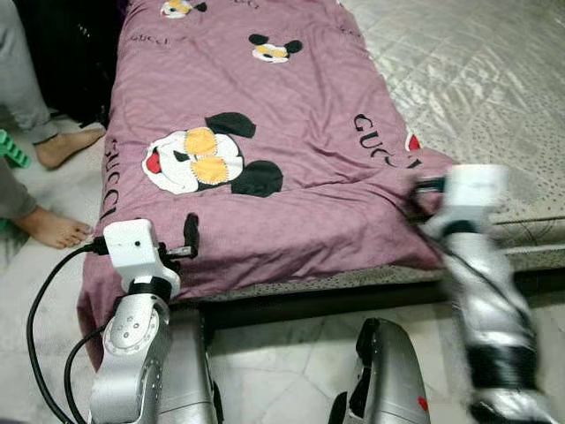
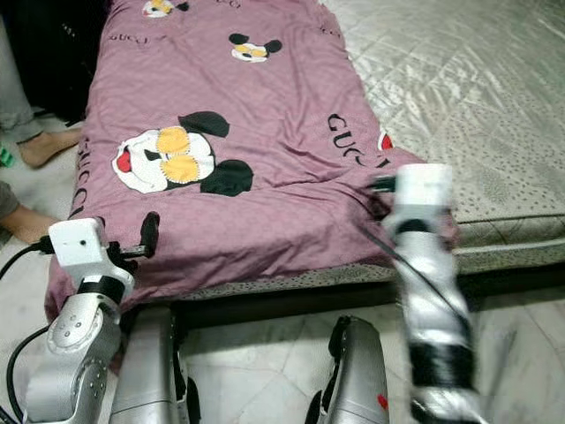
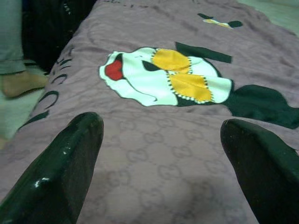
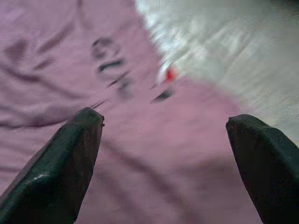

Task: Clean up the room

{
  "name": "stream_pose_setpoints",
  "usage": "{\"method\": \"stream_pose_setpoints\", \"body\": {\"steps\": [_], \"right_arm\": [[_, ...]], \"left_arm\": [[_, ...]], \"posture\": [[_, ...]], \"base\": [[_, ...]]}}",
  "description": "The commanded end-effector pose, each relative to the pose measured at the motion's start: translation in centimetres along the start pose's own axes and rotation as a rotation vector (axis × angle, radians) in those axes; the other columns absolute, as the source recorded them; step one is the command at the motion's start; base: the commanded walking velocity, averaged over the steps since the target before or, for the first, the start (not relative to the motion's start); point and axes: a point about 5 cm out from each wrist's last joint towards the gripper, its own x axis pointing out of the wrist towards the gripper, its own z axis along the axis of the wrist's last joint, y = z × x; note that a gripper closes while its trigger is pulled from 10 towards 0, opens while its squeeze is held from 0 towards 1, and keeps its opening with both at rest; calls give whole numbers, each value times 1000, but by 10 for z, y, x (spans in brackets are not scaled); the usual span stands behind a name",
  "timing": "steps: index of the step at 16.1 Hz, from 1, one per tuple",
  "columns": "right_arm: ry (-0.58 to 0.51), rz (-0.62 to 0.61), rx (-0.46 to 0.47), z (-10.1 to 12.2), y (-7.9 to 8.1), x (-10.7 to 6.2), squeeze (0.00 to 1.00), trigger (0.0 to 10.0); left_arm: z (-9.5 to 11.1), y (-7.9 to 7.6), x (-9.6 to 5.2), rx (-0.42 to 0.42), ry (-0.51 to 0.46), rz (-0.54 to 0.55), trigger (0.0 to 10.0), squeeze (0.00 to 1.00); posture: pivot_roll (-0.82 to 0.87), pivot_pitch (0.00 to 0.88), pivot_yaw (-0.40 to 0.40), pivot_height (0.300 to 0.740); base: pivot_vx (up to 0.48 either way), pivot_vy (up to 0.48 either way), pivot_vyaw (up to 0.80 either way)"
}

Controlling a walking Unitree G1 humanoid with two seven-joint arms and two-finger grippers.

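Note:
A purple blanket (image 1: pixel 265 115) printed with cartoon mouse faces and black letters lies spread over the left half of a mattress (image 1: pixel 477 71). Its near edge hangs over the mattress front. My left gripper (image 1: pixel 187 240) hovers open over the blanket's near left corner, and in the left wrist view its fingers (image 3: pixel 60 172) stand wide apart above the purple cloth (image 3: pixel 159 154). My right gripper (image 2: pixel 381 190), blurred, is at the blanket's near right corner. Its fingers (image 4: pixel 56 172) are spread open above the cloth (image 4: pixel 159 154), with nothing between them.
The bare quilted grey mattress surface (image 2: pixel 459 79) lies right of the blanket. A person's bare feet (image 1: pixel 53 228) rest on the tiled floor (image 1: pixel 300 371) at the left, beside a dark object (image 1: pixel 71 53). A black cable (image 1: pixel 40 336) loops near my left arm.

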Motion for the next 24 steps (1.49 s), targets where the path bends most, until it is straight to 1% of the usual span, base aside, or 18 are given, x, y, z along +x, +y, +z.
{"method": "stream_pose_setpoints", "body": {"steps": [1,3,4,5,6,7,10,12,14,16,17,18,19,20,21,22,23,24], "right_arm": [[52,7,24,-9,4,3,0,10000],[165,118,127,-20,48,15,0,10000],[252,166,138,-35,65,15,0,10000],[334,164,134,-49,68,12,0,10000],[418,136,148,-65,65,7,0,10000],[511,75,126,-84,54,2,0,10000],[624,-135,77,-113,6,-10,0,10000],[722,-261,51,-137,-31,-34,0,10000],[771,-327,7,-150,-54,-56,0,10000],[769,-379,-10,-152,-72,-71,0,10000],[607,-343,-7,-132,-73,-65,0,10000],[566,-326,-8,-126,-70,-63,0,10000],[476,-278,-27,-112,-65,-60,0,10000],[444,-248,-46,-106,-62,-63,0,10000],[480,-231,-50,-109,-60,-73,0,10000],[554,-200,-67,-118,-62,-95,0,10000],[562,-198,-56,-121,-63,-103,0,10000],[530,-194,-66,-118,-63,-103,0,10000]], "left_arm": [[-2,-2,-1,1,6,-6,10000,0],[-1,-2,0,4,1,-6,10000,0],[0,-1,0,6,-2,-2,10000,0],[1,-1,0,7,-5,1,10000,0],[1,1,-1,8,-5,7,10000,0],[0,3,-4,8,-1,16,10000,0],[-3,2,-7,4,14,15,10000,0],[-5,-1,-8,-1,25,4,10000,0],[-5,-1,-7,0,26,1,10000,0],[-5,1,-6,1,27,-1,10000,0],[-5,0,-6,2,29,-8,10000,0],[-5,-1,-6,2,29,-10,10000,0],[-5,-2,-6,3,30,-13,10000,0],[-5,-2,-7,3,30,-14,10000,0],[-4,0,-8,5,31,-13,10000,0],[-5,3,-9,9,34,-4,10000,0],[-4,4,-10,11,34,-1,10000,0],[-4,4,-10,10,33,0,10000,0]], "posture": [[28,179,-46,495],[51,176,-50,495],[65,176,-55,495],[68,177,-57,495],[68,177,-57,495],[70,183,-62,495],[56,195,-63,495],[43,201,-60,495],[36,206,-56,495],[32,208,-51,495],[28,208,-46,495],[28,207,-45,495],[29,205,-45,495],[30,204,-46,495],[31,204,-47,495],[31,205,-48,495],[27,207,-50,495],[27,207,-50,495]], "base": [[0,0,0],[0,0,0],[0,0,0],[0,0,0],[0,0,0],[0,0,0],[0,0,0],[0,0,0],[0,0,0],[0,0,0],[0,0,0],[0,0,0],[0,0,0],[0,0,0],[0,0,0],[0,0,0],[0,0,0],[0,0,0]]}}
